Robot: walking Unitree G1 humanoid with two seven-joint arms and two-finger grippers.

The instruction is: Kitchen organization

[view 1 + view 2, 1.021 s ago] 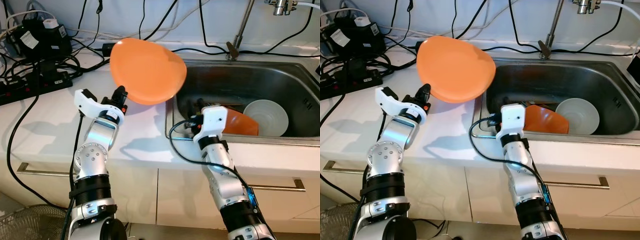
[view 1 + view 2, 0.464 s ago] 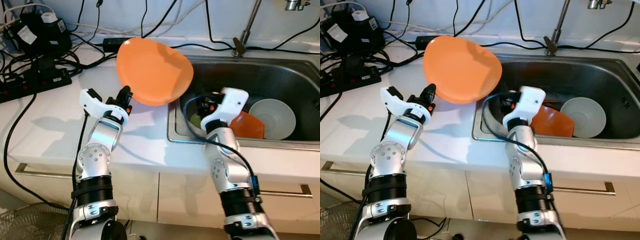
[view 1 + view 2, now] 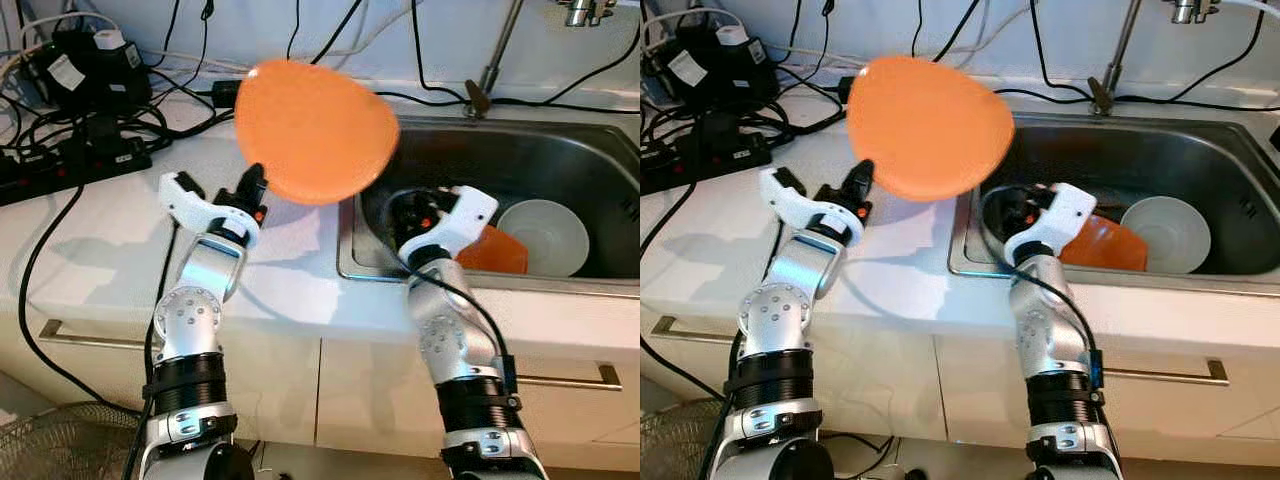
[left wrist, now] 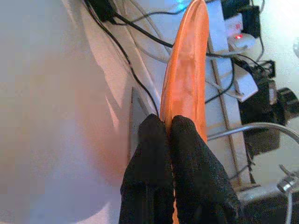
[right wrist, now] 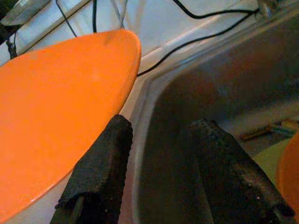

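Orange plate (image 3: 315,130) edge-on in left gripper (image 4: 168,128), seemingly above counter (image 3: 100,240).

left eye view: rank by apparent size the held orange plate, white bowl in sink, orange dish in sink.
1. Orange plate, held by the left gripper; raised nearer the camera, so this partly flatters it.
2. White bowl.
3. Orange dish; partly hidden behind the right gripper, so 2 versus 3 is unsure.

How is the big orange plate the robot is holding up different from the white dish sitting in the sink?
The orange plate is held in the air, tilted on edge, pinched at its rim by the left hand; the white dish rests down in the sink, touched by neither hand. The orange plate looks larger. Only the white dish is round; the orange plate is a rounded triangle.
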